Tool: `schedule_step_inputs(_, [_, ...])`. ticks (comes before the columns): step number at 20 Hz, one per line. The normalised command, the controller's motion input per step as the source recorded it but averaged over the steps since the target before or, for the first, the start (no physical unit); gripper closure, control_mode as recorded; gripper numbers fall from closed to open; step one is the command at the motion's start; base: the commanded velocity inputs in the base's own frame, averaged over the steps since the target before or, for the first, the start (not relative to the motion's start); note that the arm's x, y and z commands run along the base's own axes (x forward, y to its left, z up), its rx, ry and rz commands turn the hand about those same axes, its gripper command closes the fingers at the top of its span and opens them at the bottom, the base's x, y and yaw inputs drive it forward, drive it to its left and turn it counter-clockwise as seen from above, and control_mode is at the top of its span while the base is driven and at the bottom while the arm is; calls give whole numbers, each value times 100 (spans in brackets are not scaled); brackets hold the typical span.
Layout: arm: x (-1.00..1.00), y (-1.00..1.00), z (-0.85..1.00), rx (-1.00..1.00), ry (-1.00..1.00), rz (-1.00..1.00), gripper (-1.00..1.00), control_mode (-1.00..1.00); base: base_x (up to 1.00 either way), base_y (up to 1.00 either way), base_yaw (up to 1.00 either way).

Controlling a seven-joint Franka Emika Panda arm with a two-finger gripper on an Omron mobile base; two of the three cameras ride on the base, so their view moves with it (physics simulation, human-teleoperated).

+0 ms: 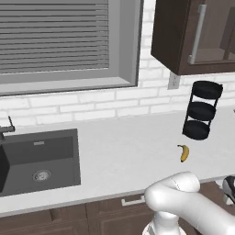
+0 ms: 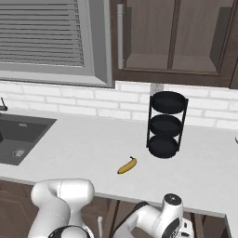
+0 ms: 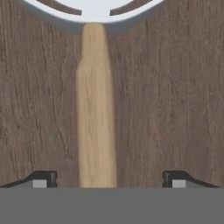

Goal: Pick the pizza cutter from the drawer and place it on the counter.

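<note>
The pizza cutter lies on the dark wood floor of the drawer (image 3: 175, 87), seen close from above in the hand view. Its pale wooden handle (image 3: 95, 113) runs straight up the picture to the silver wheel fork (image 3: 92, 19) at the top edge. My gripper (image 3: 109, 179) is open and hangs right over the handle's near end, one dark fingertip (image 3: 43, 178) on each side of it and well apart from it. The pale grey-white counter (image 1: 128, 151) (image 2: 83, 144) stretches above the arm, which reaches down below its front edge.
A dark sink (image 1: 41, 160) (image 2: 18, 137) is set into the counter at the left. A banana (image 1: 184, 153) (image 2: 127, 166) lies near a black three-tier rack (image 1: 201, 110) (image 2: 166, 124). Dark wall cabinets (image 2: 176, 37) hang above.
</note>
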Motion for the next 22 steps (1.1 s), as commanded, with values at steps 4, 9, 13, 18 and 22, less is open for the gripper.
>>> schedule_step_inputs(4, [0, 0, 0, 0, 1, 0, 100, -100, 0, 0, 0])
schedule_step_inputs(9, [0, 0, 0, 0, 0, 0, 100, -100, 0, 0, 0])
schedule_step_inputs(13, [-6, -9, 5, 0, 0, 0, 100, -100, 0, 0, 0])
schedule_step_inputs(18, [-28, -6, 44, -1, 0, 0, 100, -100, 0, 0, 0])
schedule_step_inputs(22, [-57, -12, 60, 0, 2, 0, 100, -100, 0, 0, 0])
